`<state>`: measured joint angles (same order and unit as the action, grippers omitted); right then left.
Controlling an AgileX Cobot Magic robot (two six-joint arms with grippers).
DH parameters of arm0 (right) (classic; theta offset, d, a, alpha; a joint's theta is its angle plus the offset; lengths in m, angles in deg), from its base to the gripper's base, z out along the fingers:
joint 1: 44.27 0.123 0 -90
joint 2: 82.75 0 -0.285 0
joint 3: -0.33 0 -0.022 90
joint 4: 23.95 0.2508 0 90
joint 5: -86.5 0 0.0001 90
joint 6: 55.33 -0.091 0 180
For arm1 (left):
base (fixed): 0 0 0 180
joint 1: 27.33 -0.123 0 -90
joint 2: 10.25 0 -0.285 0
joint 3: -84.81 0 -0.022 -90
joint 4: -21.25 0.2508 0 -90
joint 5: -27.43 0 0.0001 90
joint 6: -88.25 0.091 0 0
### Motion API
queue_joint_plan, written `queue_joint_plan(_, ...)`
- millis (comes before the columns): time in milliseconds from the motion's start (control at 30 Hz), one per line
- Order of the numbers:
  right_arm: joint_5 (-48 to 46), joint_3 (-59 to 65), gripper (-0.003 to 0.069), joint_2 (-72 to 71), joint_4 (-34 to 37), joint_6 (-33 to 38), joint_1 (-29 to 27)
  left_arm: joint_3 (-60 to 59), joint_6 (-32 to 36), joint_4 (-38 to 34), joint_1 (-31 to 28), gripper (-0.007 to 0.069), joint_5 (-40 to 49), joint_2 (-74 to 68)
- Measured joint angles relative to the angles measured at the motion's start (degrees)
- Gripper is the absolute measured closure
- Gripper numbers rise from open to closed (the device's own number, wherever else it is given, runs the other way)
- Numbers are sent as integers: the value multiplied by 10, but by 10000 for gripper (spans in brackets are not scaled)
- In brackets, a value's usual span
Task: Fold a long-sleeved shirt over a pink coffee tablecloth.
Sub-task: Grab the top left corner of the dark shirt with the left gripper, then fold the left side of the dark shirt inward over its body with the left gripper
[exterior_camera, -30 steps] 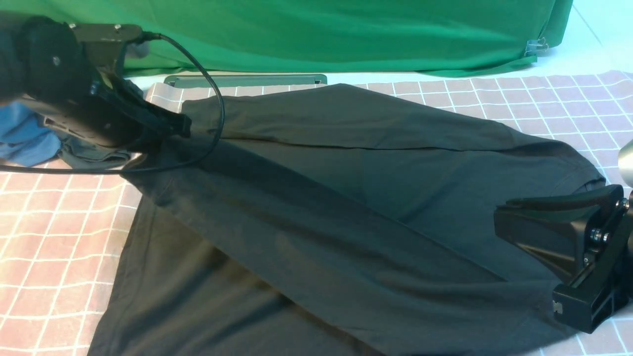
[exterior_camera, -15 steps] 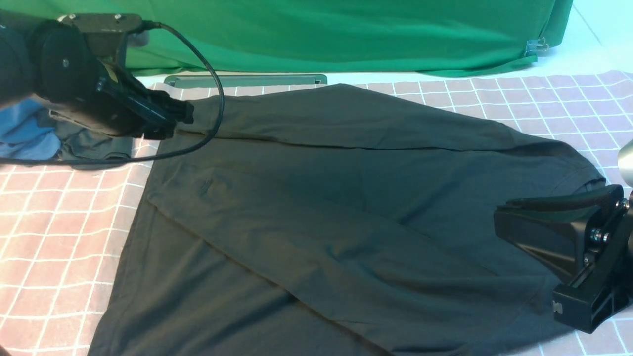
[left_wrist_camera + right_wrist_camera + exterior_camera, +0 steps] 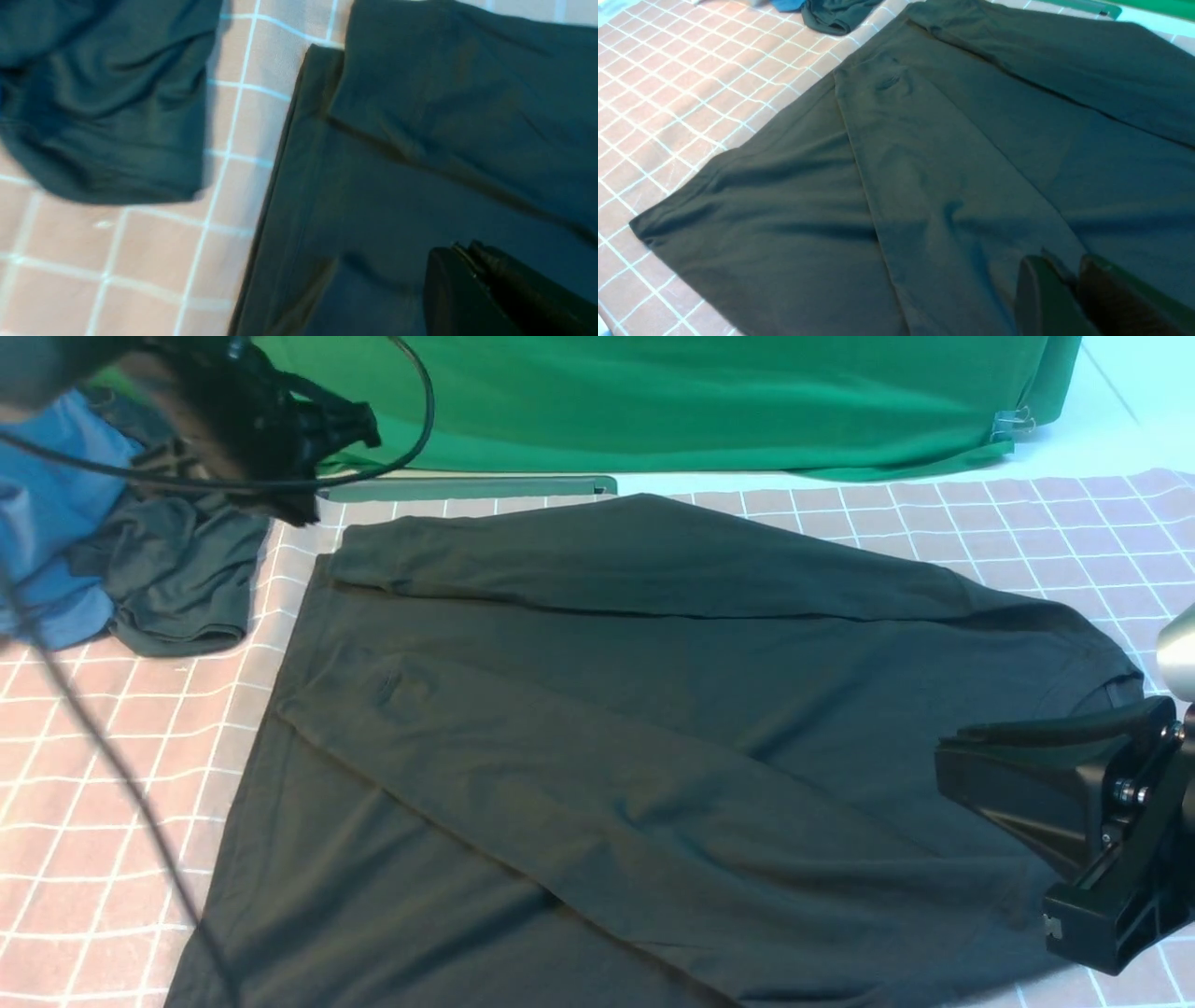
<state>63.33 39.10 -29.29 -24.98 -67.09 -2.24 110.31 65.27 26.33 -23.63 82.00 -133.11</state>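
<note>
Spread over the whole work surface is a wide dusty-pink checked tablecloth (image 3: 112, 756) with thin white lines. On it the large black long-sleeved shirt (image 3: 653, 709) lies flat, with its sleeves laid over the body. The left gripper (image 3: 359, 425) hangs in the air beyond the shirt's far left corner, jaws pressed together and holding nothing. The right gripper (image 3: 941, 751) hangs above the shirt's right end, jaws almost together, holding nothing. A smaller dark crumpled garment (image 3: 177, 579) and a blue garment (image 3: 47, 523) lie left of the shirt, not touching it, and a plain green cloth (image 3: 700, 401) hangs behind.
</note>
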Motion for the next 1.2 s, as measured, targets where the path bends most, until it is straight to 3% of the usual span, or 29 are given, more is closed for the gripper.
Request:
queue_joint_plan(167,0,0,515,0,0,0,0,66,-2,-6,-20,511,-3,-77)
queue_joint_plan(367,-1,0,515,0,0,0,0,101,11,-14,-29,239,-79,-146)
queue_joint_plan(500,-3,0,515,0,0,0,0,101,25,-27,-29,130,-115,-168)
queue_joint_plan(600,-3,0,515,0,0,0,0,101,30,-28,-29,104,-132,-180)
queue_joint_plan(700,-3,0,515,0,0,0,0,101,42,-26,-29,108,-136,-186)
queue_joint_plan(833,-3,0,515,0,0,0,0,101,60,-26,-29,184,-135,-194)
queue_joint_plan(1000,-3,0,515,0,0,0,0,102,83,-25,-29,510,-120,-201)
queue_joint_plan(1100,-3,0,515,0,0,0,0,102,84,-27,-29,592,-99,-192)
queue_joint_plan(1200,-3,0,515,0,0,0,0,102,84,-28,-29,594,-77,-177)
